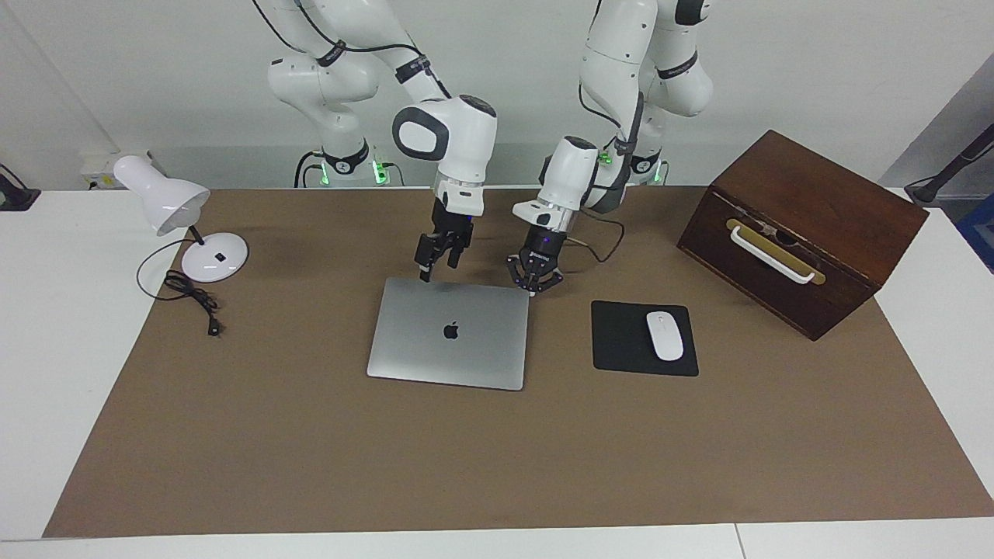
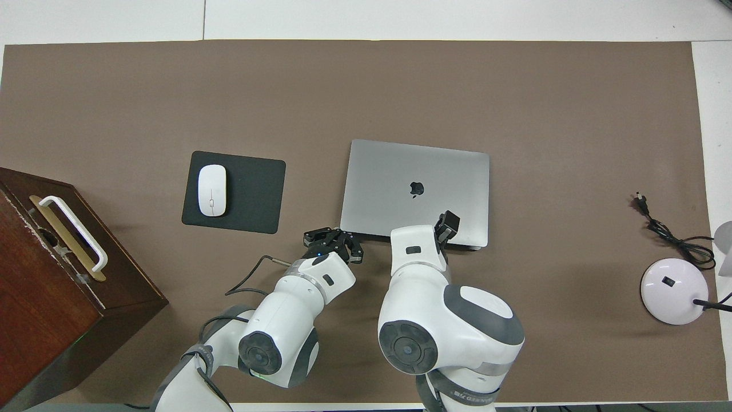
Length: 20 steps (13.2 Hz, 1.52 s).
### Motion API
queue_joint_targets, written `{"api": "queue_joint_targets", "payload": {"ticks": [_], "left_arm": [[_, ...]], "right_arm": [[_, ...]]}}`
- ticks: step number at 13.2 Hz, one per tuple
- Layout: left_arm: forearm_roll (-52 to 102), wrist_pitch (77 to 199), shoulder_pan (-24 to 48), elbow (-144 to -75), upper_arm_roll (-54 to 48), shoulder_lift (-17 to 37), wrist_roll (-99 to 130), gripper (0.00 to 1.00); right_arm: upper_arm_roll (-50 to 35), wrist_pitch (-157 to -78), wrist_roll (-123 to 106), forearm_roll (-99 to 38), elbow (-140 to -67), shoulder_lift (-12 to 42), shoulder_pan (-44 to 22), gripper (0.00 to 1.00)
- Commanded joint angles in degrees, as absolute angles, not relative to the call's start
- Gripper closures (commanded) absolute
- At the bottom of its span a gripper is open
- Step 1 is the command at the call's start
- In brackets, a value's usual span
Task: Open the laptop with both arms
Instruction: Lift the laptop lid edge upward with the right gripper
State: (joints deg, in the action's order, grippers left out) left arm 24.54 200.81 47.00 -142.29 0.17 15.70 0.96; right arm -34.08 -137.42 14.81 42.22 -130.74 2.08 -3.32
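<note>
The laptop (image 1: pixel 449 332) is lying very slightly open on the brown mat in the middle of the desk (image 1: pixel 46 326), its lid showing the dark logo, so by the look of it the opening itself is only just begun and both arms are only getting into place along the laptop's edge nearest the robots. The left claw (image 1: pixel 533 289) is sitting low at the corner of that edge toward the left arm's end of the desk, its fingertips pressed together with nothing between them; it appears to be touching or just about touching the corner, though which cannot be told. The right claw (image 1: pixel 436 269) is hanging just over the same edge near the other corner, one finger reaching down close to the lid; its fingers are wide apart. What is left is probably most of what counts: catching the lid's edge, steadying the base, and swinging the lid further up. Room looks generous. The mouse pad (image 1: pixel 643 338) with the white mouse (image 1: pixel 665 335) is lying beside the left claw, apart from the laptop, and the wooden box (image 1: pixel 804 229) stands well apart past it. The lamp (image 1: pixel 182 225) and its cord (image 1: pixel 190 295) are lying well apart from the right claw, toward the right arm's end, leaving open mat on every side.
</note>
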Motion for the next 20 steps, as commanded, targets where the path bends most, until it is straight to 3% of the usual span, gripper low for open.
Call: {"api": "queue_joint_targets", "payload": {"ticks": [1,8,20], "left_arm": [[25.93,200.74,46.76,-138.87,0.26,19.25,-0.79,1.0],[25.93,200.74,46.84,-138.87,0.26,19.25,-0.97,1.0],[25.93,200.74,47.11,-138.96,0.26,19.68,-0.97,1.0]], "right_arm": [[-34.01,-141.67,16.17,44.03,-130.17,4.04,-2.2,0.0],[-34.01,-144.31,16.96,44.3,-127.36,8.43,-2.81,0.0],[-33.84,-146.25,23.46,56.5,-123.75,14.85,-2.72,0.0]]}}
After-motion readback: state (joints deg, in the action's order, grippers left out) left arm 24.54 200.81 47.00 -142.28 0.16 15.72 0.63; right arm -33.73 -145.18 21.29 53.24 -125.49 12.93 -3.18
